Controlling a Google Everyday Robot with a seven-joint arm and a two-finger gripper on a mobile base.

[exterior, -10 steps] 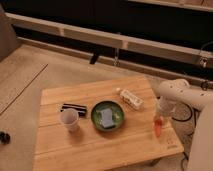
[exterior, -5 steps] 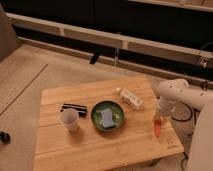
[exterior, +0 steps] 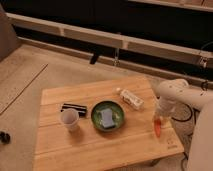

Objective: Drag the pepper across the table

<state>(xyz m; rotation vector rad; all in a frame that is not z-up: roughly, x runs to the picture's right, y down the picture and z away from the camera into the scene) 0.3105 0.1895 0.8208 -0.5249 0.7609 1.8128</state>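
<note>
The pepper [exterior: 158, 127] is a small orange-red tapered vegetable lying near the right edge of the light-wood table [exterior: 85, 145]. My gripper [exterior: 158, 118] hangs from the white arm [exterior: 172, 95] at the right and points down right over the pepper's upper end, a little above it.
A green bowl [exterior: 107, 116] with a blue-grey thing inside sits mid-table. A white and yellow packet [exterior: 131, 98] lies behind it. A white cup [exterior: 69, 119] and a dark flat bar [exterior: 74, 108] sit to the left. The table's right edge is close to the pepper.
The gripper has opened; the pepper and the other objects have not moved.
</note>
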